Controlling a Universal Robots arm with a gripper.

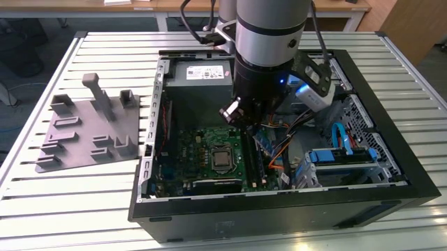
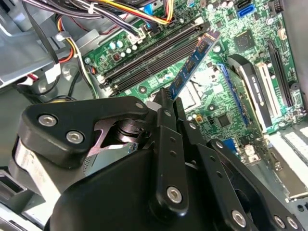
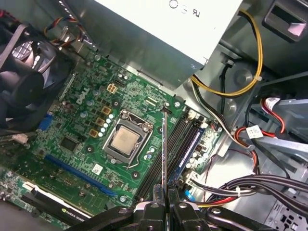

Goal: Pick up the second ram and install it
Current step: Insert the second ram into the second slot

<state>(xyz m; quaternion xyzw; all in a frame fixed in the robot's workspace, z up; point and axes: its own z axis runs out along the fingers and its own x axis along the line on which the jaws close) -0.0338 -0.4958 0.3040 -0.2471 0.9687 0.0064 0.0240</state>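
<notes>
Pinching the second ram (image 3: 164, 149) near its middle, the gripper (image 3: 164, 195) has its fingers pressed onto the stick's two flat faces, as seen in both wrist views. The stick hangs over the motherboard (image 3: 82, 130), near its long black slots (image 3: 177, 137) and processor socket (image 3: 126, 139), and is not seated in any slot. An open black case (image 1: 279, 206) surrounds the motherboard, with a power supply (image 1: 202, 73) and bundled cables (image 3: 240, 86) beside the board. The case lies on a white slatted table (image 1: 70, 198). A grey fixture plate (image 1: 87, 133) rests there, well apart from the motherboard.
</notes>
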